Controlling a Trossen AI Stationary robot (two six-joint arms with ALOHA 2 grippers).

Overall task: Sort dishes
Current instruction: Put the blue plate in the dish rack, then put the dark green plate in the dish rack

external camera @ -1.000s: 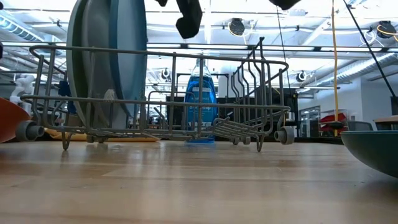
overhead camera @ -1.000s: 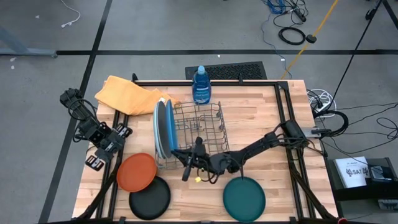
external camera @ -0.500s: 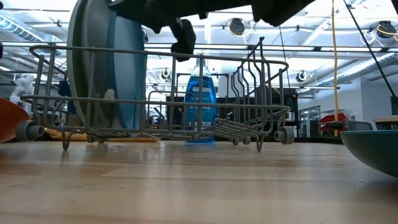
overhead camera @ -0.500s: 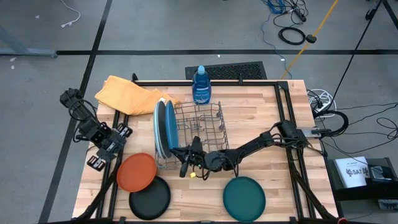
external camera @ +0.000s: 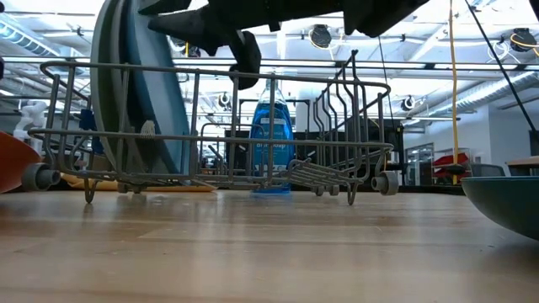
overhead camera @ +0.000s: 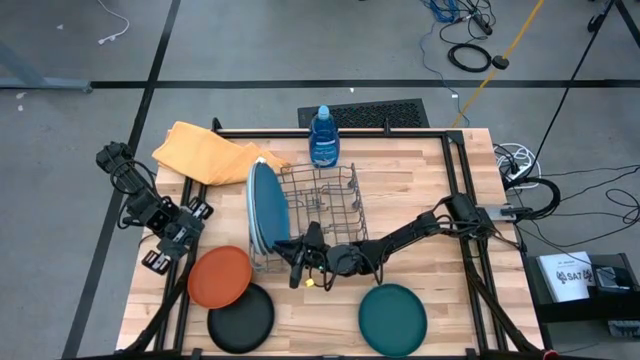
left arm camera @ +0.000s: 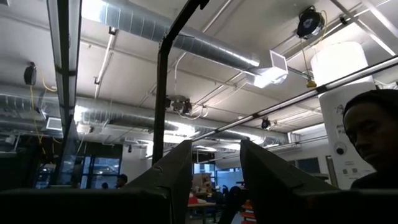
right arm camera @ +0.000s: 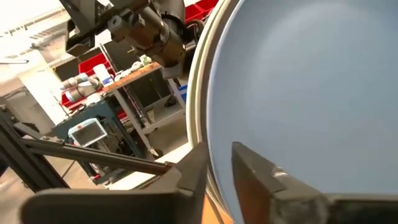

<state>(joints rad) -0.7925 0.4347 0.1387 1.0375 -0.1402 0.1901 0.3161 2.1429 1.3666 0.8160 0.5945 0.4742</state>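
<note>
1. Wooden planks are making up the counter [overhead camera: 420,180], which is sitting on a grey floor crossed by black tape lines.
2. On the counter, a wire rack [overhead camera: 322,210] is holding three plates upright at its left end, the blue plate [overhead camera: 268,207] tilting leftward; a soap bottle [overhead camera: 323,137] is standing and a yellow cloth [overhead camera: 205,152] is lying behind.
3. An orange plate [overhead camera: 220,276], black plate [overhead camera: 241,317] and dark teal plate [overhead camera: 393,318] are lying flat near the front edge.
4. The right tool [overhead camera: 297,262] is reaching to the rack's front left corner; its wrist view is showing the fingers [right arm camera: 264,171] opening beside the blue plate's rim.
5. The left tool [overhead camera: 153,262] is waiting over the counter's left end, fingers [left arm camera: 171,171] apart.
6. The low view is showing the ceiling lights and shelving behind.
</note>
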